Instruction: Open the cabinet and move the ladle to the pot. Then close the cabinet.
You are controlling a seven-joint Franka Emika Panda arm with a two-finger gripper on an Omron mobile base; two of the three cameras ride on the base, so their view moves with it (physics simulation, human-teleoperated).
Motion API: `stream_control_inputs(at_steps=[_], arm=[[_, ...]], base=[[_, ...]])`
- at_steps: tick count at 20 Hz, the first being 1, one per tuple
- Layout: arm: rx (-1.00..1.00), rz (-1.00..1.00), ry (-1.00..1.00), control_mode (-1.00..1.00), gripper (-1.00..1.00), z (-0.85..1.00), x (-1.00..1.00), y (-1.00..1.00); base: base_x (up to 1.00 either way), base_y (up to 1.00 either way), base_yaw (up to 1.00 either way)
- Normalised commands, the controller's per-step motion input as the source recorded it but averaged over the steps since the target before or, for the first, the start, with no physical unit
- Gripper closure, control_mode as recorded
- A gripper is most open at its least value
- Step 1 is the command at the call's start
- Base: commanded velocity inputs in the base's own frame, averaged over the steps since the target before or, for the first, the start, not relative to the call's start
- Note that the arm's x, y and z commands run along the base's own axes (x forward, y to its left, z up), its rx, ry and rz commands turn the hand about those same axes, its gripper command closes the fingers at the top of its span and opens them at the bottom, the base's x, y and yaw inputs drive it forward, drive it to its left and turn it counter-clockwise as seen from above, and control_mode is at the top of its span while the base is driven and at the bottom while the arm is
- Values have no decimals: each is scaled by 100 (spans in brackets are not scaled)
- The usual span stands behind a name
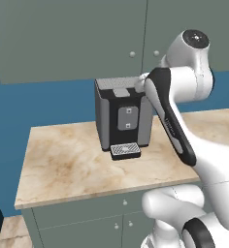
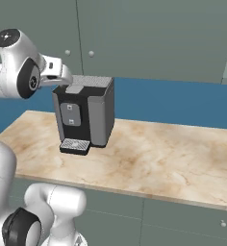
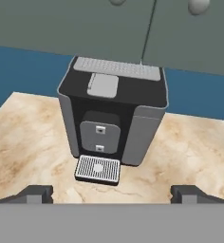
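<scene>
The cabinet [image 3: 85,28] hangs shut above the worktop [image 3: 33,137], its two round knobs [image 3: 198,5] just over the coffee machine [image 3: 113,114]. The claw [image 3: 111,193] is spread wide and empty, facing that machine. Opening comes first: lift, centre one knob between the fingertips (clear of the machine's top), clench, then pull straight outward.

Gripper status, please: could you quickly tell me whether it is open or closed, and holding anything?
Gripper: open, fingertips spread wide, holding nothing; it faces the coffee machine on the counter.
</scene>
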Motion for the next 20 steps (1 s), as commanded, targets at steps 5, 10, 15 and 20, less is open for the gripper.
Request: stream_control_inputs(at_steps=[5,10,15,20], arm=[[0,-1,0,-100,-100,49,2,14],[0,0,0,-100,-100,43,7,9],[0,-1,0,-100,-100,14,28,5],[0,-2,0,-100,-100,6,44,0]], base=[[0,0,0],[0,0,0],[0,0,0],[0,0,0]])
